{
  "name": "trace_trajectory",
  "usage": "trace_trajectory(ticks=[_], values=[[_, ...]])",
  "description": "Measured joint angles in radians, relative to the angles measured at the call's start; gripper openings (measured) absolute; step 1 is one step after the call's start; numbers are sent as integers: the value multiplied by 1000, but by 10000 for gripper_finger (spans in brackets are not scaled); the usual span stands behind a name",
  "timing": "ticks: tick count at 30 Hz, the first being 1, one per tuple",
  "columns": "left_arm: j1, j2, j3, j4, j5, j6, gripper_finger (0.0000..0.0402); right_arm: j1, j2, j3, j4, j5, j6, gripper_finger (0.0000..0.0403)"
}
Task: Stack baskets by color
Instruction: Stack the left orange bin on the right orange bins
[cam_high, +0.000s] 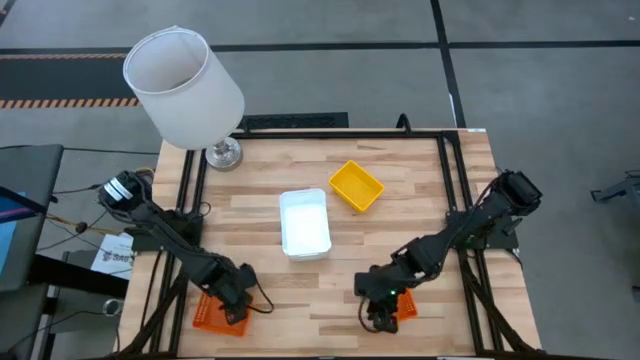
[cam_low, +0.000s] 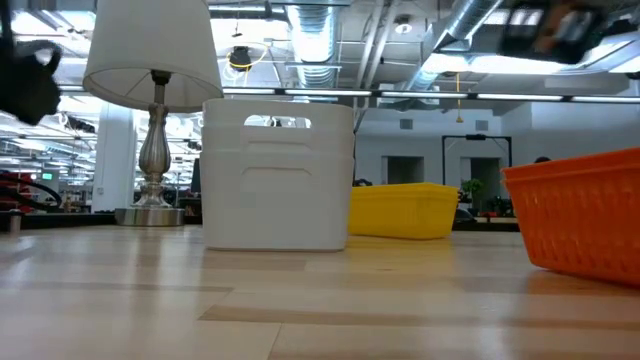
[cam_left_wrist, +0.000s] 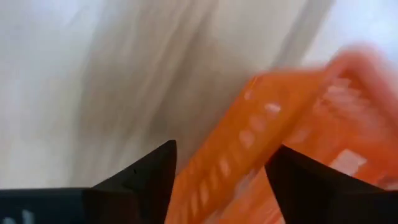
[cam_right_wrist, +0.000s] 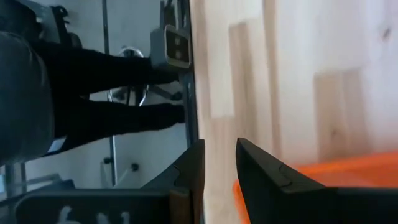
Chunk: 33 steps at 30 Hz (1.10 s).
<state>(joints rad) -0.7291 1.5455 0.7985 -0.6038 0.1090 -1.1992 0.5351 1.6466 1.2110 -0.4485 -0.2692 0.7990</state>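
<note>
My left gripper (cam_high: 237, 305) stands open at the near left, pointing down over an orange basket (cam_high: 212, 315). In the left wrist view one mesh side wall of that basket (cam_left_wrist: 249, 143) runs between the two fingers. My right gripper (cam_high: 380, 315) is at the near right, part open above a second orange basket (cam_high: 407, 308), which fills the right of the low view (cam_low: 585, 215). A white basket (cam_high: 305, 222) rests on its base at the table's middle. A yellow basket (cam_high: 356, 186) sits behind it. My left gripper has a finger on each side of the orange basket's side wall (cam_left_wrist: 214, 186); blur keeps me from telling whether either finger touches it. My right gripper holds nothing; the second orange basket is below its fingers. The fingers slant down from the right. The basket sits flat on the table in the low view.
A lamp with a large white shade (cam_high: 185, 85) stands at the far left corner on a metal foot (cam_high: 224, 154). Bare wood lies between the two orange baskets along the near edge. A black frame (cam_high: 450, 180) borders the table's sides.
</note>
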Motion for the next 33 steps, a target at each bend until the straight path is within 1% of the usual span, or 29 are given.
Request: trace_trajectory(ticks=[2, 4, 11, 12, 15, 18, 24, 28, 30, 33], values=[[18, 18, 27, 29, -3, -15, 200, 17, 0, 0, -6, -1, 23, 110], [40, 29, 52, 43, -30, -35, 167, 39, 0, 0, -11, -1, 37, 110], [136, 44, 72, 175, -121, -73, 24, 113, 0, 0, -31, 5, 91, 110], [155, 44, 72, 194, -136, -78, 13, 124, -2, 0, -38, 8, 96, 110], [213, 44, 72, 263, -177, -97, 9, 156, -13, 1, -71, 47, 111, 110], [268, 45, 72, 369, -210, -107, 5, 191, -31, 0, -116, 116, 116, 110], [352, 45, 73, 564, -210, -161, 3, 218, -53, 1, -151, 235, 114, 110], [383, 45, 73, 620, -168, -232, 2, 200, -53, 0, -153, 361, 103, 110], [390, 45, 73, 630, -154, -275, 2, 184, -53, 1, -161, 378, 95, 109], [392, 45, 73, 636, -151, -325, 2, 167, -81, -1, -209, 377, 154, 109]])
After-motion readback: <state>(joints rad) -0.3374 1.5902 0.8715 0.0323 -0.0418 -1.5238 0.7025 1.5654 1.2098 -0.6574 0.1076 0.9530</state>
